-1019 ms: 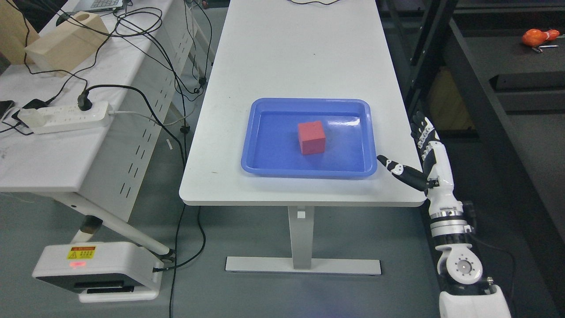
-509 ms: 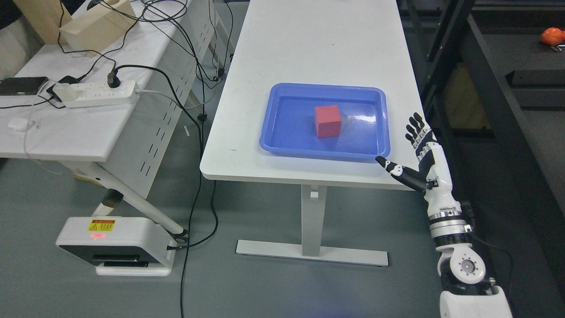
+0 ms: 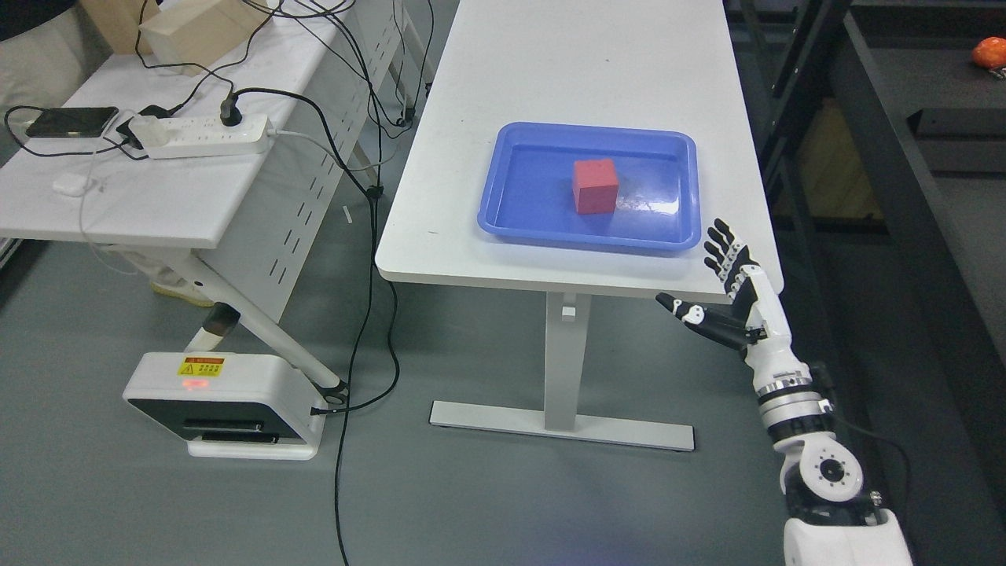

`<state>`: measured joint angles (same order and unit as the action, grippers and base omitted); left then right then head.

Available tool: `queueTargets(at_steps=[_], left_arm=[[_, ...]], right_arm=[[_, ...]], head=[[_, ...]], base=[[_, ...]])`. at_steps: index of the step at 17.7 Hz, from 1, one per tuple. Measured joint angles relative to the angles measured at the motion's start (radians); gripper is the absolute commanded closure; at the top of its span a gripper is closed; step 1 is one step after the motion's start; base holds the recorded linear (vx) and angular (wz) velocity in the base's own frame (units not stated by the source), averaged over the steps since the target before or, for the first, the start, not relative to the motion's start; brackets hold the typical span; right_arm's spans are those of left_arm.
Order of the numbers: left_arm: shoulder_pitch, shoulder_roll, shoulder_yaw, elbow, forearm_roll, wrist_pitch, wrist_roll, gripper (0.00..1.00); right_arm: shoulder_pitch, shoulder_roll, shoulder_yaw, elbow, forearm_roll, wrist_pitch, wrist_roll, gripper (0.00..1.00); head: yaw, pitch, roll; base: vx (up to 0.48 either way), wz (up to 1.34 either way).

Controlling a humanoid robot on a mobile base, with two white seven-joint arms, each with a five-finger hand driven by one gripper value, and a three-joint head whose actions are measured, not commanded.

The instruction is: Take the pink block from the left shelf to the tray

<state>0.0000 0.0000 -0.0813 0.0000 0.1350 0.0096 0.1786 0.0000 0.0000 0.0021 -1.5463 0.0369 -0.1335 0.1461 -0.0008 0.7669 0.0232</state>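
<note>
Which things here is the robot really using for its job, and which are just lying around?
For the job:
- pinkish-red cube block
- blue plastic tray holding it
- right hand, open, empty

Just lying about:
- white power strip
- black phone
- wooden box
- orange object

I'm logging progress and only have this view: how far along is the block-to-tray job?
It looks done: the block, more red than pink here, sits inside the blue tray on the white table. Nothing is in hand; the right hand hangs open beside the table's near right corner, off the tray. No step appears left. The left arm is out of view.
</note>
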Motion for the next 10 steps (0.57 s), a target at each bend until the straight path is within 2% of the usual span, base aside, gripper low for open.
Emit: queueTargets(at_steps=[10], left_arm=[[0.000, 0.000, 0.000, 0.000, 0.000, 0.000, 0.000, 0.00]], right_arm=[[0.000, 0.000, -0.001, 0.003, 0.015, 0.004, 0.001, 0.00]], head=[[0.0000, 0.000, 0.000]], base=[[-0.083, -0.07]])
